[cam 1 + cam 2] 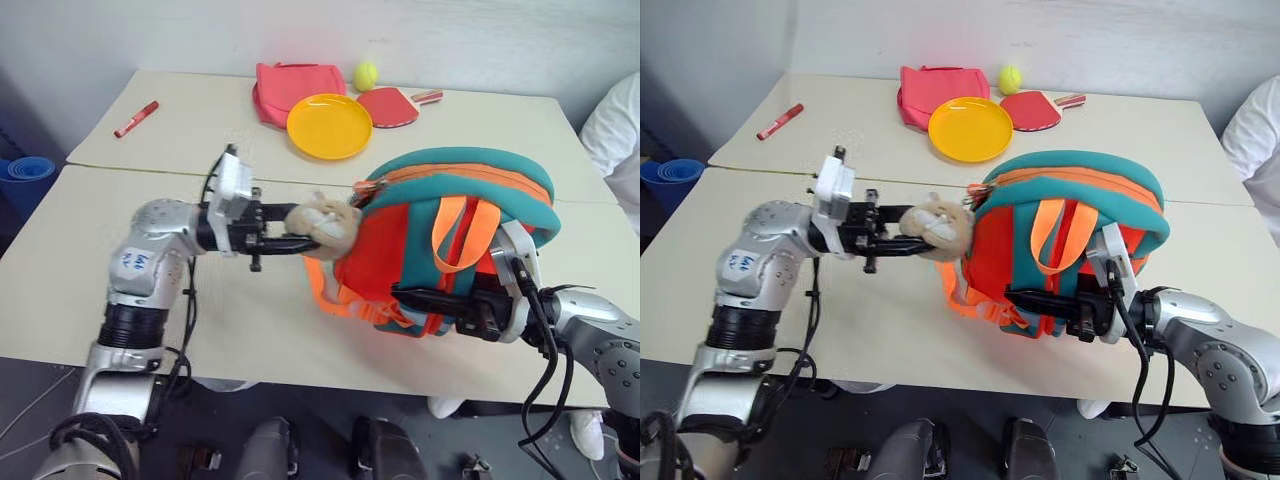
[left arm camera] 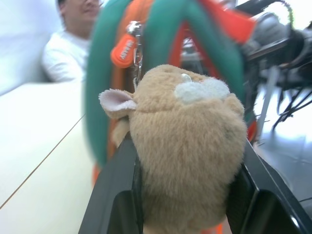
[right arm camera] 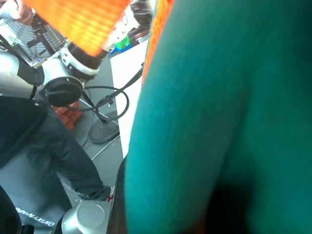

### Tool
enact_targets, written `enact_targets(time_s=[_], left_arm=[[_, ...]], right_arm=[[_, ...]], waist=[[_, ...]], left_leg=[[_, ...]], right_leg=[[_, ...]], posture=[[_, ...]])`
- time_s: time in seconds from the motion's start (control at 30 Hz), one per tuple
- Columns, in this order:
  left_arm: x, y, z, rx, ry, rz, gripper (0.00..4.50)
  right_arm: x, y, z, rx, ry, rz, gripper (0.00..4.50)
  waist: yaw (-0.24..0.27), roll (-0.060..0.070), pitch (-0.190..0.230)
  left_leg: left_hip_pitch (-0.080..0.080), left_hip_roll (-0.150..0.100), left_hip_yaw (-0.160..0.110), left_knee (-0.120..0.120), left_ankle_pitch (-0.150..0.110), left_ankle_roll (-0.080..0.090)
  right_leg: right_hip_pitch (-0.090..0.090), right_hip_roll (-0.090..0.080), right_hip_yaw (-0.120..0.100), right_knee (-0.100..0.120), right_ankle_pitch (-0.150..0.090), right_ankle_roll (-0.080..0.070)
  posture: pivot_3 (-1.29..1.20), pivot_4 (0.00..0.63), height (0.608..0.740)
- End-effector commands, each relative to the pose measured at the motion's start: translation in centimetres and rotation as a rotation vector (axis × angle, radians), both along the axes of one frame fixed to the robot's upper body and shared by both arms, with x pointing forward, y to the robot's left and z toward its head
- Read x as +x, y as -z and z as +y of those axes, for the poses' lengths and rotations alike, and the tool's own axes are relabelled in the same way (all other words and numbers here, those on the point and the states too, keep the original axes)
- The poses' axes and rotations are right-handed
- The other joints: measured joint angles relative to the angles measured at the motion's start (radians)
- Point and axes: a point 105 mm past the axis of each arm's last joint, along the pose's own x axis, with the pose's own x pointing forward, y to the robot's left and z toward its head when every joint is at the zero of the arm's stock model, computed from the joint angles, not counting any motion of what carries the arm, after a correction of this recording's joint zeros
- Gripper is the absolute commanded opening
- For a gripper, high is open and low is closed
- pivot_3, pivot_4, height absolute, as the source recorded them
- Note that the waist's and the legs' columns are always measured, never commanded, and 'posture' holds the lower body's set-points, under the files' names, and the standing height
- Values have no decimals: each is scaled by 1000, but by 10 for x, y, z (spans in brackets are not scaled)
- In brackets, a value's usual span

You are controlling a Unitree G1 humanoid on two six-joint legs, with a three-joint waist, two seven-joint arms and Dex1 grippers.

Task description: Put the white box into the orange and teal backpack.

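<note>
Left gripper (image 1: 290,236): black fingers (image 2: 114,195) clamped on either side of the tan plush hamster (image 2: 187,146), which hangs from a zipper beside an orange pull tab (image 2: 123,48) whose lettering is illegible. Right gripper (image 1: 415,300): fingers together, pinching the lower edge of the orange and teal backpack (image 1: 440,240), held upright above the table (image 1: 150,290); teal top, orange-red front panel, bright orange straps. Behind: yellow plate (image 1: 329,125), red-pink bag (image 1: 285,88).

The orange and teal backpack (image 1: 450,215) is matt cloth, its hamster (image 2: 187,146) plush.
</note>
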Motion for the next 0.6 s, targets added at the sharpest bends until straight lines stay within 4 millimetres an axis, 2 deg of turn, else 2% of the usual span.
enact_targets(time_s=[0.03, 0.1, 0.17, 0.27, 0.37, 0.5, 0.6], left_arm=[[14, 5, 39, 43, -149, 11, 1575], [18, 20, 42, 92, -166, 24, 1575], [21, 43, 38, 155, -166, 47, 1575], [17, 80, 20, 234, -118, 64, 1575], [11, 101, 1, 208, -71, 97, 1575], [13, 107, -18, 127, -89, 100, 1575], [10, 101, -12, 99, -107, 136, 1575]], right_arm=[[-5, -8, -1, 12, 23, -24, 0], [-6, -8, -2, 13, 32, -20, 0], [-6, -6, -2, 15, 41, -16, 0], [-5, -5, -2, 28, 59, -10, 0], [-5, 3, -2, 29, 84, -5, 0], [-2, 16, -7, 16, 143, -26, 0], [8, 23, -18, 4, 248, -105, 0]], waist=[[-3, 0, 0], [-2, 0, 0], [4, 0, 0], [10, 0, 0], [10, 0, 0], [10, 0, 0], [8, 0, 0]], left_leg=[[0, 0, 0, 0, 0, 0], [0, 0, 0, 0, 0, 0], [0, -1, 0, 0, 0, 0], [0, -1, 0, 0, 0, 1], [0, -1, 0, 0, -1, 1], [0, 0, 0, 0, -1, 0], [0, 0, 1, 0, -1, 0]], right_leg=[[0, 0, -1, 0, 0, 0], [0, 0, -2, 0, 0, 0], [0, 0, -1, 0, 0, 0], [1, -1, 0, 0, 0, 0], [0, -3, 1, -1, 0, 0], [0, -3, 2, 0, 0, 0], [0, -2, 2, 1, 0, 0]], posture=[[0, 150, 740], [0, 150, 740], [0, 150, 740], [0, 150, 740], [0, 150, 740], [0, 150, 740], [0, 150, 740]])
